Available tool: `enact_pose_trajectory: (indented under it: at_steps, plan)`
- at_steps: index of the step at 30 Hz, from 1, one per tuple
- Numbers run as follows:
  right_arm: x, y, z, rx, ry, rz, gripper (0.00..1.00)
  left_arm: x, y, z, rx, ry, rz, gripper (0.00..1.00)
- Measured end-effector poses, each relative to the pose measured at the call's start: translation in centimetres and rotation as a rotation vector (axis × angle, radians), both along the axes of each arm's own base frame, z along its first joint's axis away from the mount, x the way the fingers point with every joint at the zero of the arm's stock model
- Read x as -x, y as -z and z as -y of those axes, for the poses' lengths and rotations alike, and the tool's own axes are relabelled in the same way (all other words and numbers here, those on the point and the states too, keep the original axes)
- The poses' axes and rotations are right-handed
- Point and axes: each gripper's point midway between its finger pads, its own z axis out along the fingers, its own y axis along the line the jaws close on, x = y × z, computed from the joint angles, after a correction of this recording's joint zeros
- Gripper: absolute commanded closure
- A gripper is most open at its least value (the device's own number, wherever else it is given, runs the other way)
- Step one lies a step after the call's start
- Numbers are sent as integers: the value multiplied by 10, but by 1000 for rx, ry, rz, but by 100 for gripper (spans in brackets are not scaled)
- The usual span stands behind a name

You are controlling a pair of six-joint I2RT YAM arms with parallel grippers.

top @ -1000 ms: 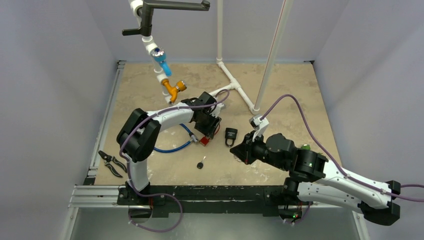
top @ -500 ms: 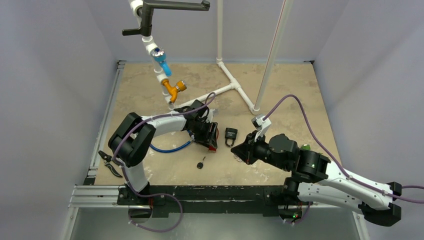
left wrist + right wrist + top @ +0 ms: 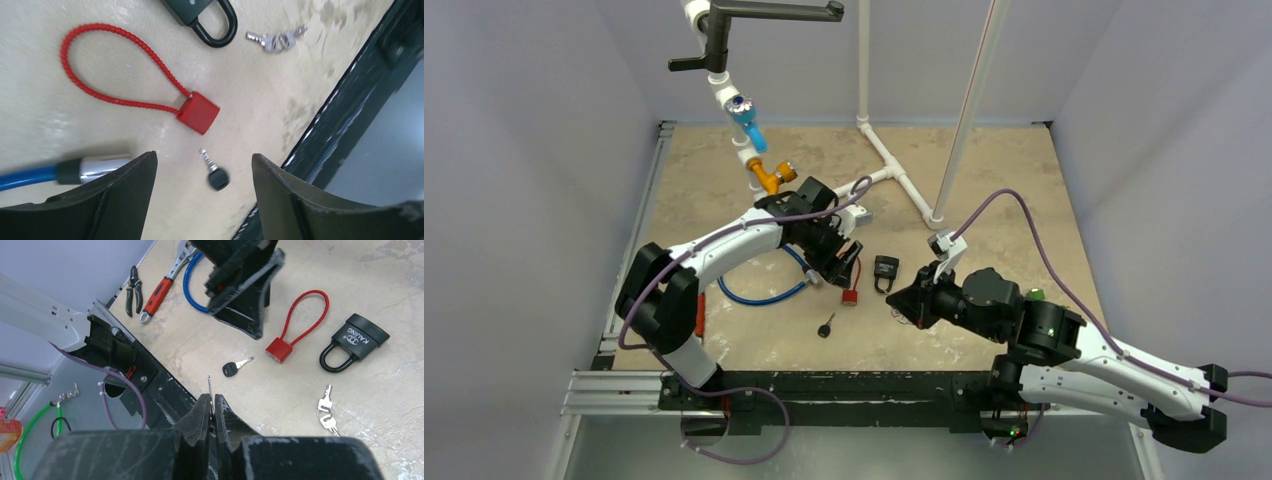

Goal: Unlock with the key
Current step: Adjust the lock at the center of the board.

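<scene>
the left claw (image 3: 202,156) is hanging spread wide over the counter (image 3: 125,60). the black key (image 3: 216,175) is lying flat between its fingers, just beside the red lock (image 3: 198,112) but not touching it. the right claw (image 3: 211,399) is pressing its fingers together on a thin blade (image 3: 209,385) that is sticking out of the pinch. it is probably a key seen edge-on, though i cannot tell for sure.

the black key is looking small, light and stiff, and lying flat on a hard top it is likely to skid rather than lift. the plastic head is the part to take, leaving the shank free for the keyhole. the red lock is likely light too, with a floppy cable, so it is going to swivel and slide when pushed unless the square body is being held.

the left wrist view is showing the key's round shank, and the silver keys (image 3: 275,40) near the padlock (image 3: 200,15). in the top view the right arm is covering those silver keys. the right wrist view is giving the pinch itself, plus the pliers (image 3: 134,290) and wrench (image 3: 162,287) at the counter's edge. only the top view is showing both arms at once and most of the blue cable (image 3: 764,295).
</scene>
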Motion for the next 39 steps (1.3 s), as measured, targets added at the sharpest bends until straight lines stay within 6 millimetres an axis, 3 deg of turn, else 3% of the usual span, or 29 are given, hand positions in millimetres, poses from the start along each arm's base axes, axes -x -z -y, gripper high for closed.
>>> enact_pose_trajectory:
  at_steps: [8, 14, 20, 27, 31, 39]
  plan:
    - [-2, -3, 2, -4, 7, 17, 100, -5, -35, -32, -23, 606, 477, 32]
    - [-3, -12, 7, -28, 23, 41, 100, -12, -17, -32, -43, 945, 630, 33]
    - [-5, -39, 17, -85, 56, 82, 100, 3, 5, -40, -1, 1293, 757, 21]
    - [-4, -52, 33, -112, 86, 96, 100, 21, 4, -15, 109, 1583, 914, 21]
    - [-4, -57, 38, -115, 102, 98, 100, 32, 16, 0, 160, 1706, 929, 21]
    - [-2, -64, 50, -132, 119, 106, 100, 25, 40, 10, 184, 1854, 935, 22]
